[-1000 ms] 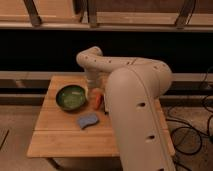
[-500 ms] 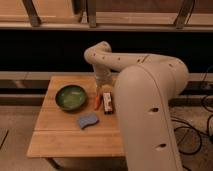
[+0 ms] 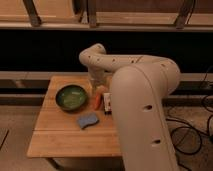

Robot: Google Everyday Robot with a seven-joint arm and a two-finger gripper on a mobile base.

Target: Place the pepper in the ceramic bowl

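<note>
The green ceramic bowl [image 3: 71, 97] sits on the left part of the wooden table [image 3: 60, 137]. The small orange-red pepper [image 3: 98, 102] lies on the table just right of the bowl, outside it. My gripper [image 3: 97, 88] hangs at the end of the white arm, directly above and behind the pepper, close to it. The arm's large white body [image 3: 142, 110] hides the right side of the table.
A red-and-white packet [image 3: 107, 100] lies right of the pepper, partly behind the arm. A blue sponge [image 3: 88, 120] lies in front of the bowl and pepper. Dark shelving runs behind the table. Cables lie on the floor at right.
The arm's body has swung to the right and fills more of the view. The gripper stays over the pepper. The pepper, bowl and sponge have not moved.
</note>
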